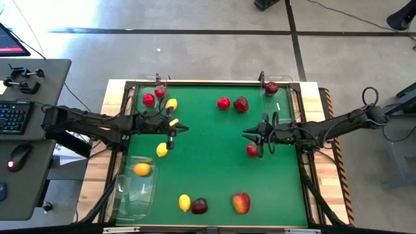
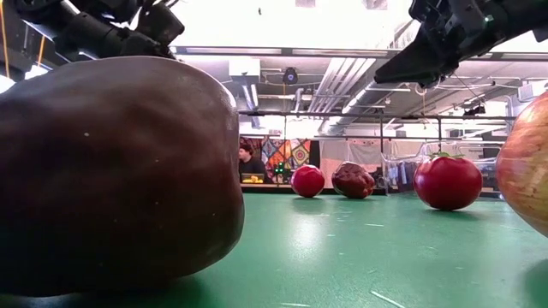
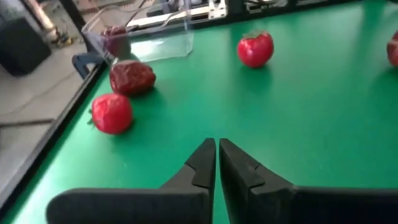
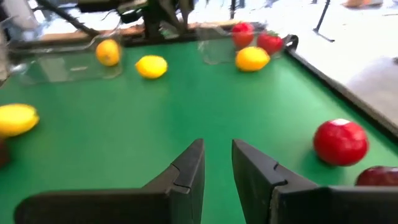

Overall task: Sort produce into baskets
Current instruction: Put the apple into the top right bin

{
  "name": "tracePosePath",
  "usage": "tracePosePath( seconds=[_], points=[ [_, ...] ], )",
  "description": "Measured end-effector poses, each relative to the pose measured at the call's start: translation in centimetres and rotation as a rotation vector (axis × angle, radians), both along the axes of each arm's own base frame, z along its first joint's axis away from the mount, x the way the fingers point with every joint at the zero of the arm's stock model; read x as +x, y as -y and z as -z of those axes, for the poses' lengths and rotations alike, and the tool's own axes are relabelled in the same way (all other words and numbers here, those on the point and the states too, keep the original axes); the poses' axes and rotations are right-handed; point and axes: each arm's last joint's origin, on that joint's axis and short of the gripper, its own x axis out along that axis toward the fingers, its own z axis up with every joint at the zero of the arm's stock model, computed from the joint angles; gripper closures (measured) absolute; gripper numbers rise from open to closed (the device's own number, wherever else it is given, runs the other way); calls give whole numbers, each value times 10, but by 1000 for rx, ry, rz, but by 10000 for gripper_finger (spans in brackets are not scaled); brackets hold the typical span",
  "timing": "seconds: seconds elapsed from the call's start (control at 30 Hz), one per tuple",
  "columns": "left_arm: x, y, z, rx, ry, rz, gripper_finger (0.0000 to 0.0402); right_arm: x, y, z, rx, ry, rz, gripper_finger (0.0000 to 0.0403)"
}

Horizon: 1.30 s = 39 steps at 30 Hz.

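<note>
The produce lies scattered on the green table. Far side: a red fruit beside a dark red one, and a lemon. Three clear baskets stand at the far left, far right and near left; these hold two red fruits, a red fruit and an orange-yellow fruit. My left gripper hangs shut and empty above the mat at mid-left. My right gripper hangs at mid-right, open by a narrow gap, with nothing between its fingers.
A lemon lies just nearer than my left gripper, a red fruit just nearer than my right. By the near edge lie a lemon, a dark red apple and a red-yellow apple. Bare mat lies between the grippers.
</note>
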Motion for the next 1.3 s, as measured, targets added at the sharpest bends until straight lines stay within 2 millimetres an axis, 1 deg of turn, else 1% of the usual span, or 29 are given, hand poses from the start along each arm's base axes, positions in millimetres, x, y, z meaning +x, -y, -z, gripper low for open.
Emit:
tracePosePath(
  seconds=[0.13, 0.3, 0.5, 0.67, 0.77, 0.9, 1.1, 1.3],
  points=[
    [0, -3, 1, -29, 1, -34, 390, 5, 5, -1, -7, 37, 64, 332],
    [1, -3, -1, 29, 6, -9, 398, 20, 16, 6, -45, 46, 117, 332],
    [6, -5, -14, 70, 36, 1, 401, 39, 32, 13, -142, 74, 160, 332],
    [7, -8, -19, 96, 59, -2, 401, 51, 46, 0, -138, 98, 221, 332],
    [7, -7, -20, 82, 64, 10, 401, 57, 51, -4, -140, 87, 243, 331],
    [7, -7, -20, 77, 67, 23, 401, 64, 54, 3, -148, 35, 260, 331],
    [7, -7, -20, 76, 67, 23, 401, 69, 61, 18, -212, -46, 375, 331],
    [7, -7, -20, 77, 67, 23, 401, 68, 68, 20, -281, -80, 475, 331]
  ],
)
